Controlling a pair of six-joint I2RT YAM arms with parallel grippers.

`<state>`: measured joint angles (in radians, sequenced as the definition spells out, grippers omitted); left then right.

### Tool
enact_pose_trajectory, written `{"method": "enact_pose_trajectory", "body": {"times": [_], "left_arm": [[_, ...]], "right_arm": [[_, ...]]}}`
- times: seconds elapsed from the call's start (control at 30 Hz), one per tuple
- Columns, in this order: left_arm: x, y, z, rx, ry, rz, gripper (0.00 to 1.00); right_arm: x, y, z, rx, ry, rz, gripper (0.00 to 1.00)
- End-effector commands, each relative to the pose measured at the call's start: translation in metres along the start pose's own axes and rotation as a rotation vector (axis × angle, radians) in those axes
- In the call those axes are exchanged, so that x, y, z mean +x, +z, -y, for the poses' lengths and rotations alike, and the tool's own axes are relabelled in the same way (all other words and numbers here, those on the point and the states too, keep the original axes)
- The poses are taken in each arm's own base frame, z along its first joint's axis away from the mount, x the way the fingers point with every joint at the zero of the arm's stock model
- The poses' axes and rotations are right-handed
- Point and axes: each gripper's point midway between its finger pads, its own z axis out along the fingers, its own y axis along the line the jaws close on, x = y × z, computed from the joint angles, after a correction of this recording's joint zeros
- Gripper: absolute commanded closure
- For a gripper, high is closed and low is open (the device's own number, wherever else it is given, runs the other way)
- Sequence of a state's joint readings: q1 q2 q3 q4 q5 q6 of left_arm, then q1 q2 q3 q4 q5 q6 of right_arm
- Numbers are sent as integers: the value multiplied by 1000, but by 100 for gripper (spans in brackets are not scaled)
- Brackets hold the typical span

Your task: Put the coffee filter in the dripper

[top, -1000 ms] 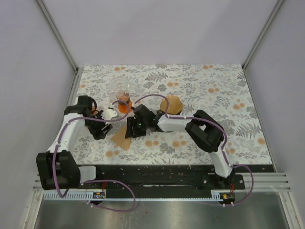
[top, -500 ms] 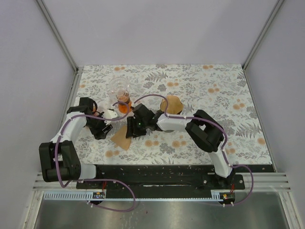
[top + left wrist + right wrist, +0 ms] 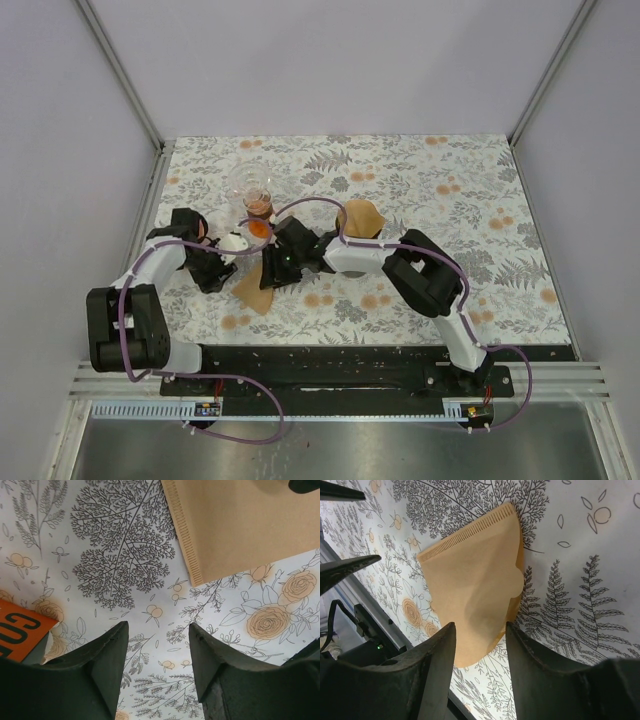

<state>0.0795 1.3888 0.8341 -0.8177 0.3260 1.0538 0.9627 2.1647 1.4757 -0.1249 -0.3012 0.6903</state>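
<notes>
A brown paper coffee filter [image 3: 255, 290] lies flat on the floral cloth near the front left. In the right wrist view the filter [image 3: 475, 590] lies under my right gripper [image 3: 480, 625], which is open with a finger on each side of the filter's rounded edge. In the top view that gripper [image 3: 273, 274] points down at the filter's upper end. My left gripper [image 3: 157, 627] is open and empty over bare cloth, with the filter's ribbed edge [image 3: 250, 525] ahead to its right. A brownish cone-shaped thing [image 3: 360, 217] behind the right arm may be the dripper; I cannot tell.
A clear glass flask [image 3: 252, 190] with orange liquid stands just behind both grippers. An orange printed pack [image 3: 20, 630] lies by the left gripper's left finger. The left gripper [image 3: 212, 272] sits close to the right one. Cage posts and walls ring the cloth.
The left arm's elbow has drawn in toward the table while its gripper stayed by the filter. The right gripper has shifted slightly left and back over the filter.
</notes>
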Motion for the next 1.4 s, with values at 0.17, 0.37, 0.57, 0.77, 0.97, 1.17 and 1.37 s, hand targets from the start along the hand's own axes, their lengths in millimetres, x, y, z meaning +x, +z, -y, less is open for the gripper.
{"method": "enact_pose_trajectory", "body": {"times": [0.17,0.37,0.57,0.77,0.97,1.17,1.37], "left_arm": [[5,17,-2,-6,22,-16,46],[4,23,0,9,27,-2,47],[-4,26,0,15,35,37,47],[-15,26,-7,-6,56,75,47],[-20,33,2,36,76,90,47],[-22,39,7,67,82,90,47],[-24,42,12,89,79,97,48]], "right_arm": [[-4,8,-16,-47,-9,-14,48],[-13,10,3,-27,58,20,57],[-16,17,4,-43,65,18,60],[-18,17,-2,-70,61,15,61],[-23,21,-10,-104,61,19,61],[-26,24,-12,-113,61,24,63],[-27,26,-16,-129,74,19,70]]}}
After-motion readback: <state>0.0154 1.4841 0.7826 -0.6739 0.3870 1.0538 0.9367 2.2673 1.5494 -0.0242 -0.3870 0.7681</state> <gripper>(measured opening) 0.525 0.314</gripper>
